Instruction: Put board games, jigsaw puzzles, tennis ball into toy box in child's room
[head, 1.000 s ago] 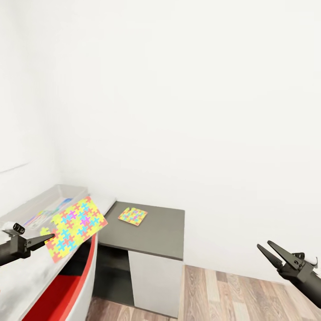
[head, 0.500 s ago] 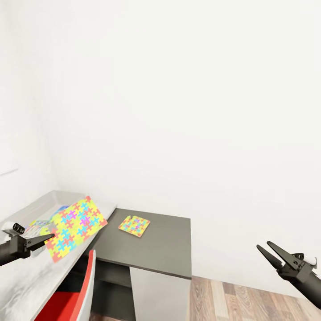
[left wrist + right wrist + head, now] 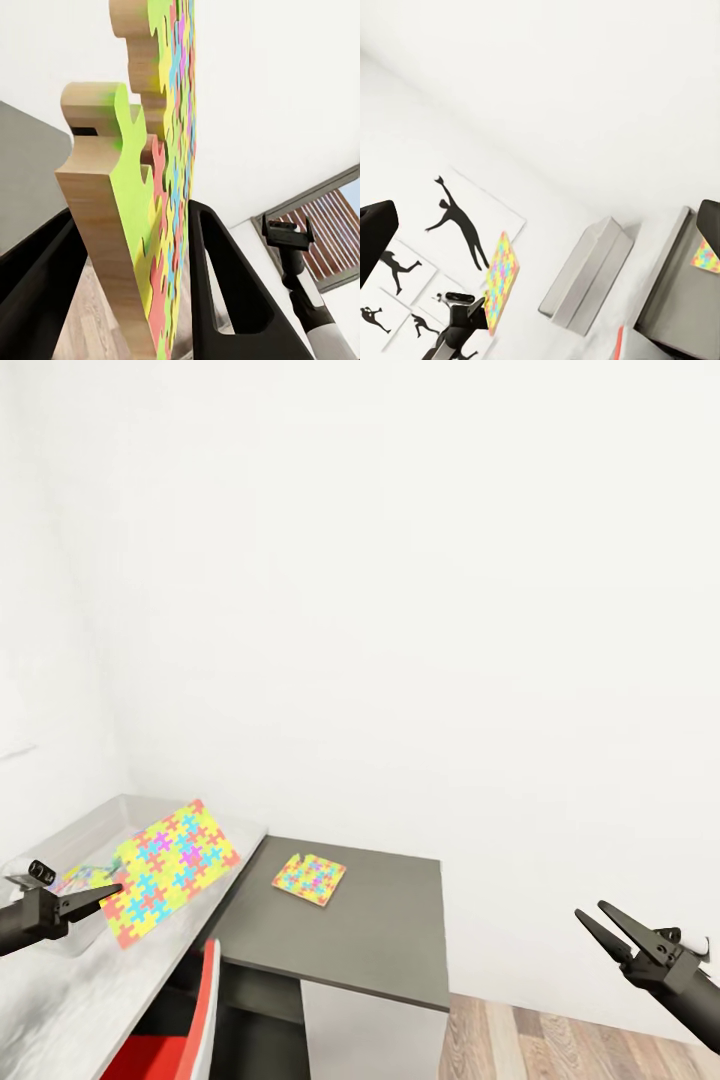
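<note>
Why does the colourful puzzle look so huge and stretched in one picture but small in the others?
In the left wrist view the held jigsaw puzzle sits right at the lens, between the left gripper's fingers, so it looms, edge-on. In the head view it looks modest, sharp, with flat, even light and faint shadows. In the right wrist view it is tiny and far off.

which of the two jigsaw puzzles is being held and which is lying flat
The larger-looking jigsaw puzzle is clamped in the left hand, tilted up over the pale desk top. The other puzzle lies flat on the dark grey table, untouched.
</note>
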You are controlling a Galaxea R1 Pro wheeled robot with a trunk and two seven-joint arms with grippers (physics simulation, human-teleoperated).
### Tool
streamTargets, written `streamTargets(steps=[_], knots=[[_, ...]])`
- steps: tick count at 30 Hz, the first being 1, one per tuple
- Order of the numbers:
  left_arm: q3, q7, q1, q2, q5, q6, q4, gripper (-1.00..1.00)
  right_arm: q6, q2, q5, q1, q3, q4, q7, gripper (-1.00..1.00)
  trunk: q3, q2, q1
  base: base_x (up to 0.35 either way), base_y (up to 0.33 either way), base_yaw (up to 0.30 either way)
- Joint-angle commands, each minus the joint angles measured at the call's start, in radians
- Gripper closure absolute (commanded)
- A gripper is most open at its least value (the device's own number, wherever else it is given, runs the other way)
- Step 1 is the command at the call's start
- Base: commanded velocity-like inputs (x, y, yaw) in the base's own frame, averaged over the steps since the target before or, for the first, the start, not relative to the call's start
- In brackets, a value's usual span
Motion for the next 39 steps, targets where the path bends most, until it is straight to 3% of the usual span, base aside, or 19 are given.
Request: streamTargets(steps=[1, 23, 39], knots=[[0.000, -0.004, 0.000, 0.000, 0.000, 0.011, 0.000, 1.00, 0.005, 0.000, -0.003, 0.000, 0.000, -0.001, 0.000, -1.00, 0.000, 0.000, 0.001, 0.119, 0.151, 0.000], [0.000, -0.004, 0.000, 0.000, 0.000, 0.011, 0.000, 1.00, 0.005, 0.000, -0.003, 0.000, 0.001, -0.003, 0.000, -1.00, 0.000, 0.000, 0.001, 0.198, 0.080, 0.000], [0.000, -0.004, 0.000, 0.000, 0.000, 0.011, 0.000, 1.00, 0.005, 0.000, -0.003, 0.000, 0.001, -0.001, 0.000, -1.00, 0.000, 0.000, 0.001, 0.017, 0.063, 0.000]])
